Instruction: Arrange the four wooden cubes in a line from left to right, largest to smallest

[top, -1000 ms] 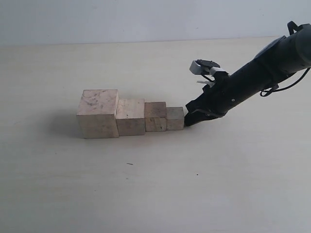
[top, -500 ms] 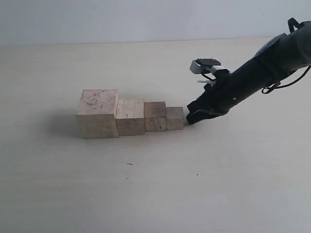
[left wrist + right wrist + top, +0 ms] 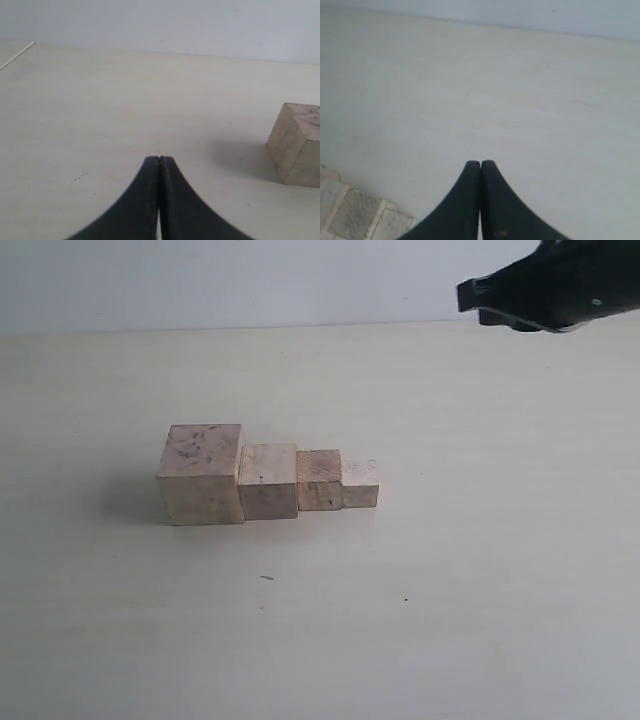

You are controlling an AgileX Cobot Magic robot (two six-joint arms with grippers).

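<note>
The four wooden cubes stand side by side, touching, in one row on the pale table point(image 3: 450, 540). From left to right they are the largest cube point(image 3: 201, 474), a smaller one point(image 3: 268, 481), a still smaller one point(image 3: 319, 480) and the smallest point(image 3: 360, 483). My right gripper point(image 3: 465, 295) is raised high at the far right, well away from the row; in its wrist view it point(image 3: 480, 163) is shut and holds nothing. My left gripper point(image 3: 159, 159) is shut and empty above bare table, with the largest cube point(image 3: 297, 145) off to one side. The exterior view does not show the left arm.
A pale wall point(image 3: 250, 280) runs behind the table's far edge. The wall point(image 3: 350, 215) shows past a table edge in the right wrist view. A thin pale stick point(image 3: 17, 54) lies near the table's far corner in the left wrist view.
The right arm has lifted up and back to the right from beside the smallest cube, where its shut tip rested before. The row of cubes has stayed in place.
</note>
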